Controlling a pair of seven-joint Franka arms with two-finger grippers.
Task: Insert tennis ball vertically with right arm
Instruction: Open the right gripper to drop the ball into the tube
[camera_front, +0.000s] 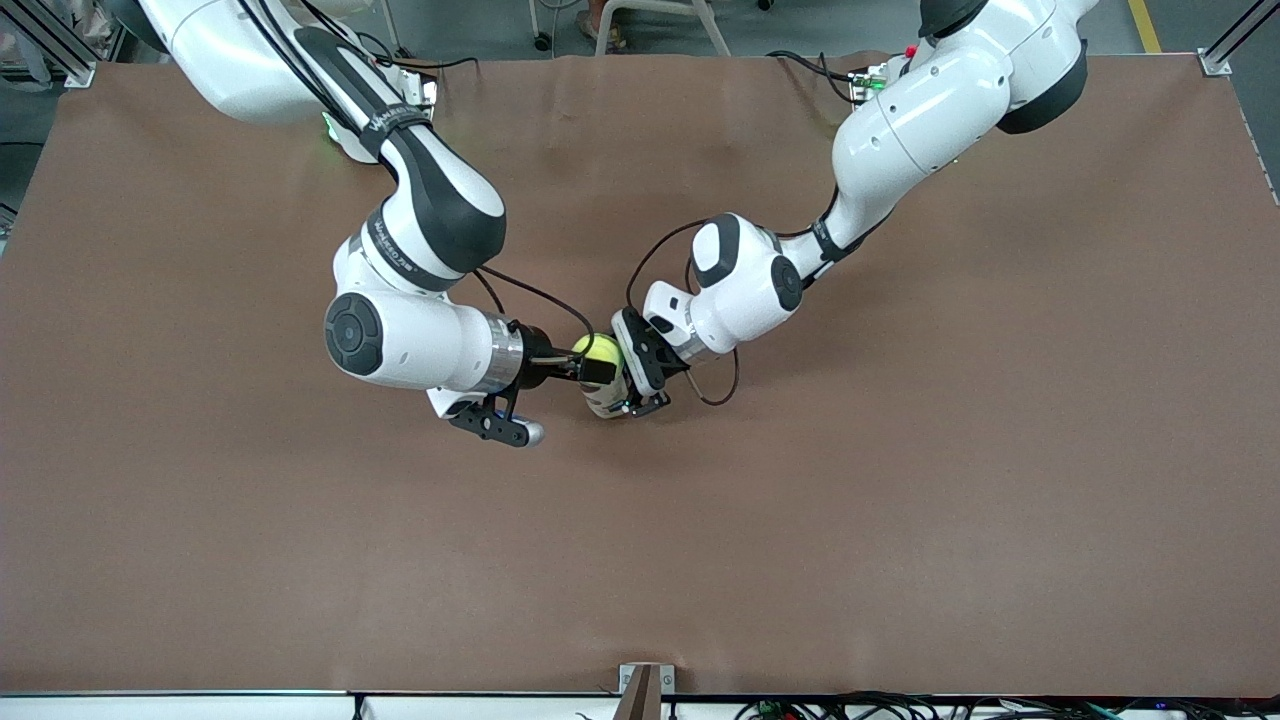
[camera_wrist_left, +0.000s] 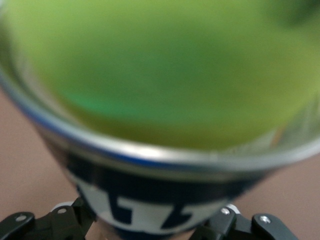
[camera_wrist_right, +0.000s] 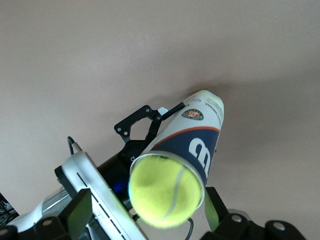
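A yellow-green tennis ball (camera_front: 600, 349) sits in the open mouth of a white and navy ball can (camera_front: 606, 397) at the middle of the table. My left gripper (camera_front: 630, 392) is shut on the can and holds it tilted above the table. My right gripper (camera_front: 588, 368) is at the can's mouth. In the right wrist view its fingers (camera_wrist_right: 80, 210) stand wider than the ball (camera_wrist_right: 165, 192), open, with the can (camera_wrist_right: 192, 142) and the left gripper (camera_wrist_right: 150, 127) farther off. The left wrist view shows the ball (camera_wrist_left: 160, 70) inside the can's rim (camera_wrist_left: 150, 156).
The brown table cover (camera_front: 900, 480) spreads all round both arms. A small metal bracket (camera_front: 645, 685) stands at the table edge nearest the front camera. Cables lie near both arm bases.
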